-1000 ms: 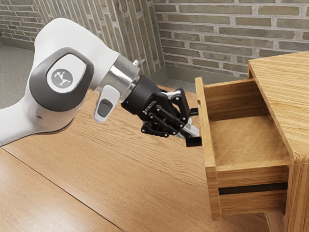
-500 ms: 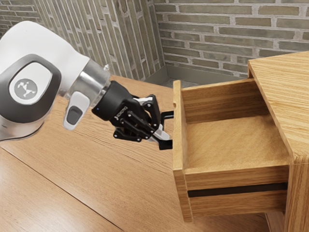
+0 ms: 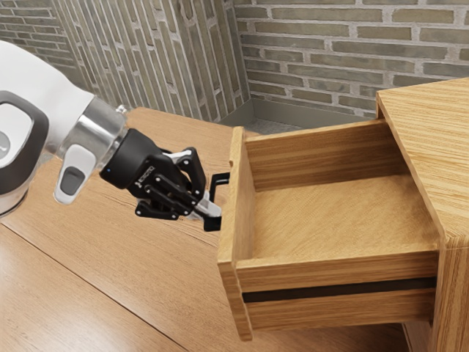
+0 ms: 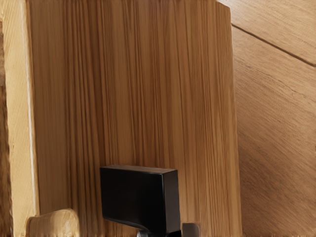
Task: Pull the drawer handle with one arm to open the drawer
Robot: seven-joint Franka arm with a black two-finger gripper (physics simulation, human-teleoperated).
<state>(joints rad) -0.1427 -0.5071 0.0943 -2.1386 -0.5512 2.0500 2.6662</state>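
The light wooden drawer stands far out of the tall wooden cabinet. On the drawer face farthest from that cabinet, the black two-finger gripper has its fingers clamped narrowly around the black bar handle, hiding its middle. The wrist view cuts the handle's lower part off.

A wooden counter of wide planks spreads across the exterior view, with a dark seam crossing it on a slant. A wooden cabinet stands at that view's right edge. Behind them two brick walls meet in a corner, one with bricks laid level, the other with bricks set upright. Grey floor shows at their foot. The wrist view shows the counter with another seam.
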